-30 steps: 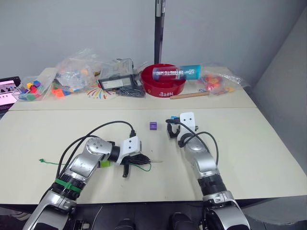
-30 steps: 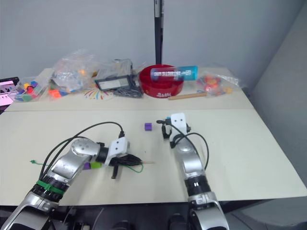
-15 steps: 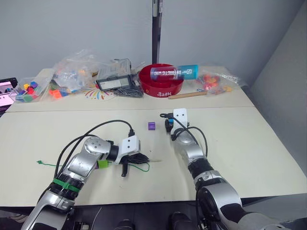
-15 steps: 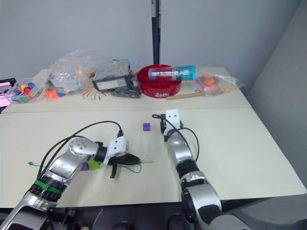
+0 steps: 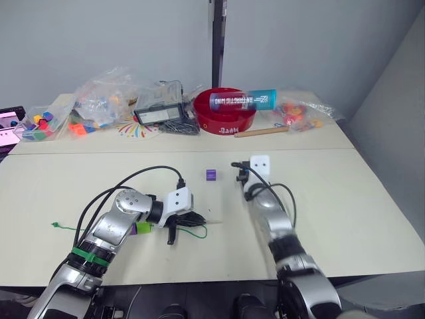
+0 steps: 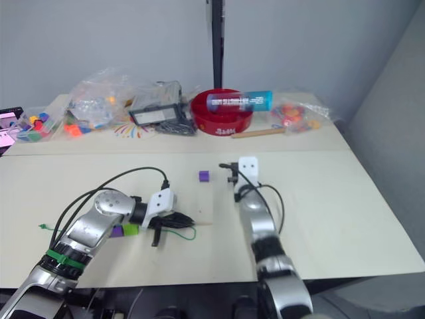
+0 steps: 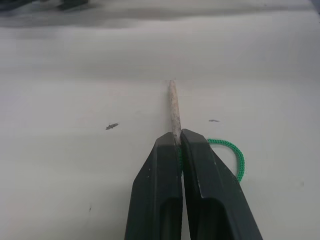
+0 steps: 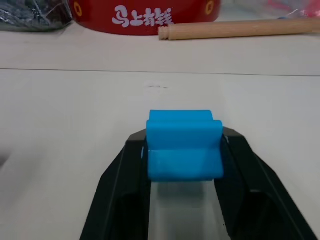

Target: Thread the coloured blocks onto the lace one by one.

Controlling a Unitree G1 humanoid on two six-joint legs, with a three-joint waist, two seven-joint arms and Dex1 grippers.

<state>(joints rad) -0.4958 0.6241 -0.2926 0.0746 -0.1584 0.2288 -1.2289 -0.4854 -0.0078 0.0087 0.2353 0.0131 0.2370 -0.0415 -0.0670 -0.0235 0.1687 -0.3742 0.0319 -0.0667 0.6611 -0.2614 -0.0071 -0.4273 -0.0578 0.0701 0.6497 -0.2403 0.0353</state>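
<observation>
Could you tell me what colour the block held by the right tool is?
Bright blue block; it shows best in the right wrist view.

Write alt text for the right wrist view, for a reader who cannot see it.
Two black fingers grip a blue block just above a pale table. Beyond it lie a wooden dowel and the rim of a red bowl with white lettering.

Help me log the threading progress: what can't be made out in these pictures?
- Blue block's hole: none visible in the right wrist view.
- Threaded blocks: left arm covers part, head views.
- Lace: cord partly hidden between the left gripper's fingers, left wrist view.
</observation>
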